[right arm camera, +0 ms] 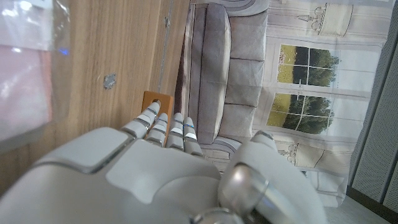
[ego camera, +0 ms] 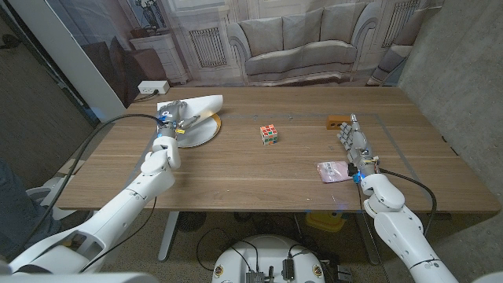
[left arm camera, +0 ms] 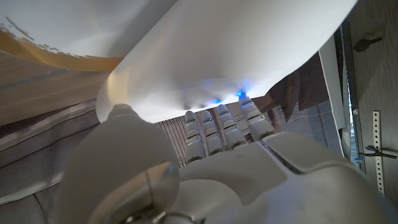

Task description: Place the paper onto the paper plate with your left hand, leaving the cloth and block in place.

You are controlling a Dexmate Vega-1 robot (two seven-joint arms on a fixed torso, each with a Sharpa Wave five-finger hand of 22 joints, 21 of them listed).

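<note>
Head view showed the left hand (ego camera: 171,126), fingers (left arm camera: 214,127) grasping the paper (ego camera: 195,104) above the paper plate (ego camera: 206,132); lowering first, then releasing, seemed best.

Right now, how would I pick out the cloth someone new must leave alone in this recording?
Start at the wooden table and go to its near edge on the robot's right side. Just inboard of the right hand lies the cloth, a small pale pink piece in clear wrapping. It is flat and soft-looking, unlike the orange wooden block beyond it and the multicoloured cube mid-table.
</note>
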